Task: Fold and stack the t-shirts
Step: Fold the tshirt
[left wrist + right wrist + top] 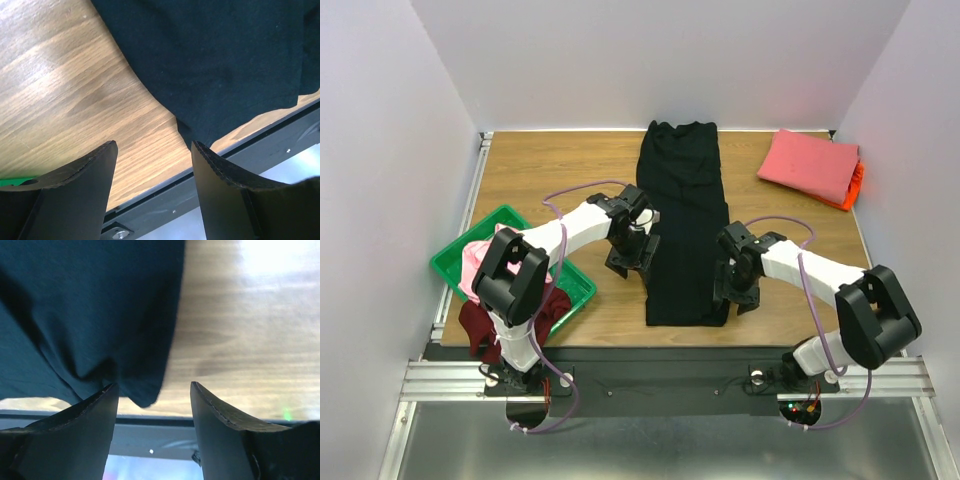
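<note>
A large black t-shirt (682, 220) lies on the wooden table as a long narrow strip running from the back to the near edge. My left gripper (626, 266) stands open low at its left edge near the bottom. In the left wrist view the cloth's (215, 60) near corner reaches my right fingertip (200, 150), with bare wood in the left gripper's (155, 146) gap. My right gripper (735, 298) stands open at the strip's right bottom corner. In the right wrist view that corner (145, 397) hangs in the right gripper's (154, 386) gap beside the left finger, not pinched.
A folded coral-pink t-shirt (808, 165) rests on an orange one (857, 186) at the back right. A green tray (576, 284) at the left holds a light pink t-shirt (475, 262). A dark maroon one (485, 325) hangs over its near side. White walls enclose the table (550, 170).
</note>
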Controlling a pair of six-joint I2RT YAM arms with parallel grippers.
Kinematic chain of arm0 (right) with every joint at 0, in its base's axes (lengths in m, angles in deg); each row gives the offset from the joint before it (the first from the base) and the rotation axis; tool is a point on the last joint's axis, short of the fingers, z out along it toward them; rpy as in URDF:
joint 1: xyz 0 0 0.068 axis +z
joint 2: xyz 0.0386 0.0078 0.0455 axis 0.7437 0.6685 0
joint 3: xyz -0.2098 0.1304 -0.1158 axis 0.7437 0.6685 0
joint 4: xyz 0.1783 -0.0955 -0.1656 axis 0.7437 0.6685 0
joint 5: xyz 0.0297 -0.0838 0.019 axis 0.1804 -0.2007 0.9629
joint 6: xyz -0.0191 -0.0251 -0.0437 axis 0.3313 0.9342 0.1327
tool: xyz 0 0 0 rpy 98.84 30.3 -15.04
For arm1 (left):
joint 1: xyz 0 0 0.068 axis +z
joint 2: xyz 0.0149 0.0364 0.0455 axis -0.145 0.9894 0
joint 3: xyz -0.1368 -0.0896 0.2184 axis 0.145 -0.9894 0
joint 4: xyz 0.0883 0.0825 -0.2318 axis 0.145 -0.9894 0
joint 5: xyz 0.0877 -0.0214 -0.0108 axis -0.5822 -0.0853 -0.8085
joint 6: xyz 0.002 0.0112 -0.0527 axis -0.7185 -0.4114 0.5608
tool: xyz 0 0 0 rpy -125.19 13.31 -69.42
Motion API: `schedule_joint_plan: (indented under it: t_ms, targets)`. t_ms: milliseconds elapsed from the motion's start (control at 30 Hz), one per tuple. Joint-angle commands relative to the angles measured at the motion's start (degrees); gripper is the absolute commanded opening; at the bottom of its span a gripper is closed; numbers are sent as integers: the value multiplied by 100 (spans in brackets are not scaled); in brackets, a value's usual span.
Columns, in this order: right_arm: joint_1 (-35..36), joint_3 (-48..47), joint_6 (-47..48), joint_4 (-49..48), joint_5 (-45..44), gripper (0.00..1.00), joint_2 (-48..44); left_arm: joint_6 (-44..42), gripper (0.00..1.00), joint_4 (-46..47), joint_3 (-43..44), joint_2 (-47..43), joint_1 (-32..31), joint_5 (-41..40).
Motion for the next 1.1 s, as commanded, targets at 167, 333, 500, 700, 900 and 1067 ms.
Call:
schedule_joint_plan:
  t_ms: [167,333,500,700,900,1067]
  targets:
    - [94,117,-45,-582,102,56,365,160,72,-216,-37,-129,-76,61]
    - [129,214,-142,-416,146,48,392,178,72,-216,-98,-182,-155,97]
    - [120,302,-186,-187,146,35,217,160,73,-172,-195,-322,-269,228]
    - [129,363,-89,-160,260,22,154,239,73,-207,-344,-420,-331,474]
    - [120,381,-2,-178,339,5,207,371,73,-383,-371,-323,-594,501]
    - [129,381,34,-178,322,0,295,537,71,-488,-458,-331,-814,475]
